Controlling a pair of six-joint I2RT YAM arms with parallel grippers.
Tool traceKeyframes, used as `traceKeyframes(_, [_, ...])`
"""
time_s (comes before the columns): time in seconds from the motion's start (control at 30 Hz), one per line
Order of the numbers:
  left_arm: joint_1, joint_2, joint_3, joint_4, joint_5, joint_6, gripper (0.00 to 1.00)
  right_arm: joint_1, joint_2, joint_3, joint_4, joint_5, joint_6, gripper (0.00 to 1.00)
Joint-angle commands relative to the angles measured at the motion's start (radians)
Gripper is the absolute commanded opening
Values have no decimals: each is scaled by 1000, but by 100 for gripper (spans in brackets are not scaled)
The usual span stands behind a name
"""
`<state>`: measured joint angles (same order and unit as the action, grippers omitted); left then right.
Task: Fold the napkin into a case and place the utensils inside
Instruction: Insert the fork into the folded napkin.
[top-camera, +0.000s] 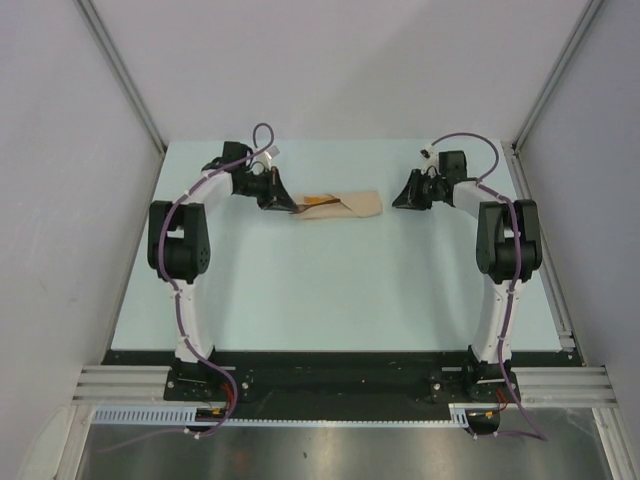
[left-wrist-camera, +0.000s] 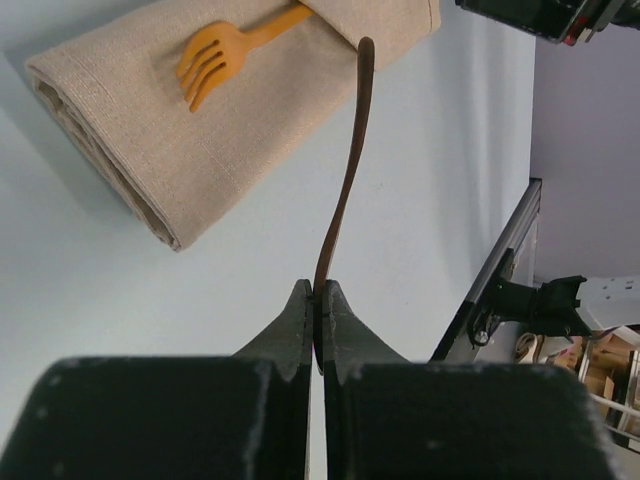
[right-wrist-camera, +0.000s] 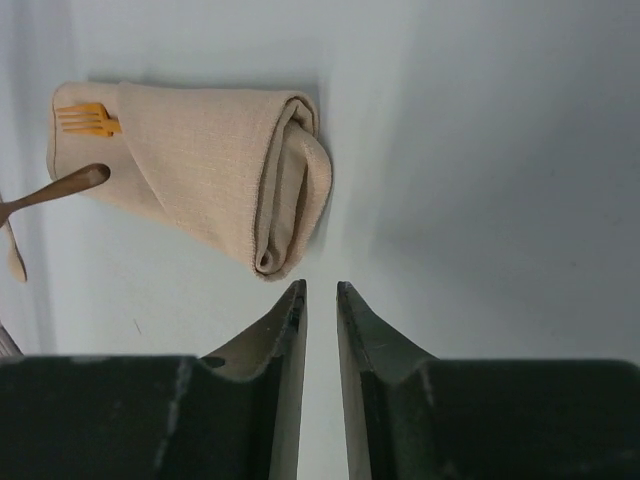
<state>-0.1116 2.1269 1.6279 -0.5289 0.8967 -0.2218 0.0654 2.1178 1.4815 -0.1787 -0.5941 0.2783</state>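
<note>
Bright, even overhead light fills the pale bench (top-camera: 330, 290), leaving soft shadows beside the napkin (right-wrist-camera: 200, 170) (its weave reads crisp). Up close, the right pincer (right-wrist-camera: 320, 288) blurs into near-black; the metal strip (top-camera: 330, 455) carries a dull sheen.

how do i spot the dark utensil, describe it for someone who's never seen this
On the pale table, find the folded beige napkin at its far middle. The dark brown utensil runs from the left gripper toward the napkin; thin and dark, unlike the orange fork.

Your pale blue table (top-camera: 330, 300) sits between plain grey walls (top-camera: 330, 70), a metal rail (top-camera: 557, 300) along its right edge.
</note>
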Motion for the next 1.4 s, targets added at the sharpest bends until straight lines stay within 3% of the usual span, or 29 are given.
traceKeyframes(0.0, [10, 41, 84, -85, 12, 41, 0, 5, -9, 42, 2, -13, -50, 23])
traceKeyframes(0.7, [-28, 133, 167, -51, -44, -66, 0, 65, 165, 221, -2, 65, -50, 24])
traceKeyframes(1.37, [-105, 326, 428, -95, -15, -117, 0, 63, 208, 240, 11, 91, -50, 23])
